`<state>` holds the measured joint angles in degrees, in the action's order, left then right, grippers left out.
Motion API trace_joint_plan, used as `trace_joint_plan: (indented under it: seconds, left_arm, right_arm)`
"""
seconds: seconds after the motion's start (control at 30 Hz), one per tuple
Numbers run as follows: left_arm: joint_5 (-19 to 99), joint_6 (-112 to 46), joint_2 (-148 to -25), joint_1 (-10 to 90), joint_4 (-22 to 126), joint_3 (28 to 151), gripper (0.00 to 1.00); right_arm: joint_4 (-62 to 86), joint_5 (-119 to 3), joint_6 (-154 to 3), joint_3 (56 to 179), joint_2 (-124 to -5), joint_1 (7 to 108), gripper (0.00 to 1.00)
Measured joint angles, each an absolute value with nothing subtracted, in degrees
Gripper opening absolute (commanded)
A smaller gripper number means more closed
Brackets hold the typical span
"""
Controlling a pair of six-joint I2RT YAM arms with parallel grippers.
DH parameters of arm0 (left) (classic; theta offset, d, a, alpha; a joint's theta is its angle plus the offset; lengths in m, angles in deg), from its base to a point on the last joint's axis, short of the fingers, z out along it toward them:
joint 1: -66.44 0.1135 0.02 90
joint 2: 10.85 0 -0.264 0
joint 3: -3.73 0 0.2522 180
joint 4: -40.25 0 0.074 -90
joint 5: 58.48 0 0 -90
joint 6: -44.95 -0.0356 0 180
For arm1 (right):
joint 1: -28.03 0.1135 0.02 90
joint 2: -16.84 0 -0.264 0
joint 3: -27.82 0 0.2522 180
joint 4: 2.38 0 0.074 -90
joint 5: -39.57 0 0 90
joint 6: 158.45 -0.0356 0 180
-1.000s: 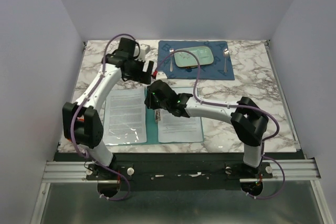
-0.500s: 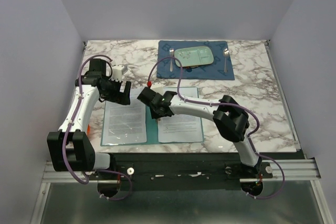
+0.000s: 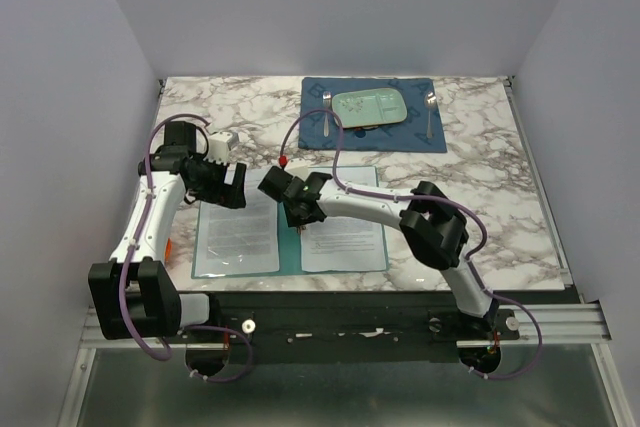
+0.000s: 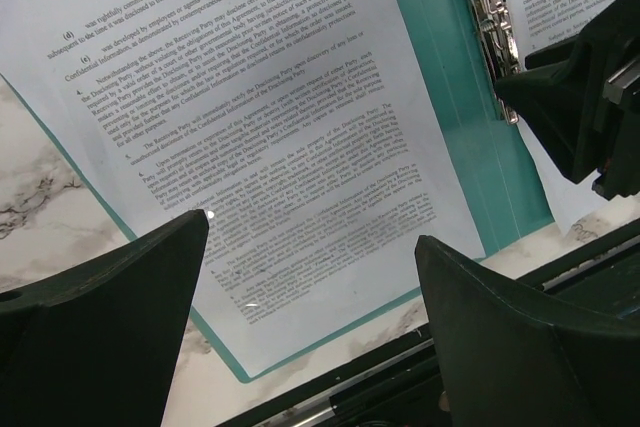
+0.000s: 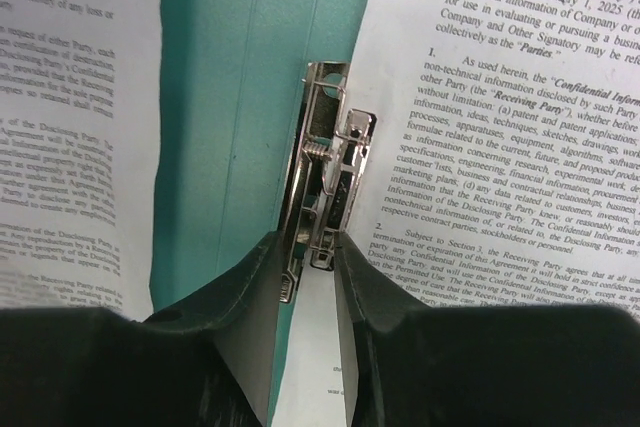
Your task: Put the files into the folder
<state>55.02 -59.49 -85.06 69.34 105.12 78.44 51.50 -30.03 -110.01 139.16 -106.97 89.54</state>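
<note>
The teal folder (image 3: pixel 290 253) lies open at the table's near edge. One printed file (image 3: pixel 238 232) lies on its left leaf and another (image 3: pixel 345 239) on its right leaf. A metal clip (image 5: pixel 322 172) runs along the centre crease. My right gripper (image 3: pixel 298 211) points down at the crease. In the right wrist view its fingertips (image 5: pixel 308 247) press either side of the clip's near end. My left gripper (image 3: pixel 228 183) hovers open above the left file (image 4: pixel 250 117), its fingers spread wide over the sheet with nothing between them (image 4: pixel 312 232).
A dark blue placemat (image 3: pixel 410 137) at the back holds a pale green plate (image 3: pixel 368 107), a fork (image 3: pixel 327 115) and a spoon (image 3: pixel 430 112). The marble table (image 3: pixel 480 187) shows to the right of the folder. The black front rail (image 4: pixel 420 387) runs just below the folder's edge.
The left arm swung from the back centre to the left and came down over the left file. The right gripper came down at the crease and onto the clip.
</note>
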Motion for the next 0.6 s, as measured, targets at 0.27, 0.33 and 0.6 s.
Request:
trace_joint_plan:
  seconds: [0.27,0.33,0.6]
  left_arm:
    - [55.6,-60.3,-84.9,69.4,105.1,76.3,0.99]
    - [55.6,-60.3,-84.9,69.4,105.1,76.1,0.99]
    - [55.6,-60.5,-84.9,69.4,105.1,76.1,0.99]
  right_arm:
    - [51.5,-30.1,-110.0,141.5,-107.5,89.5,0.39]
    - [51.5,-30.0,-110.0,141.7,-107.6,89.5,0.39]
    - [51.4,-30.1,-110.2,142.6,-110.4,89.5,0.39]
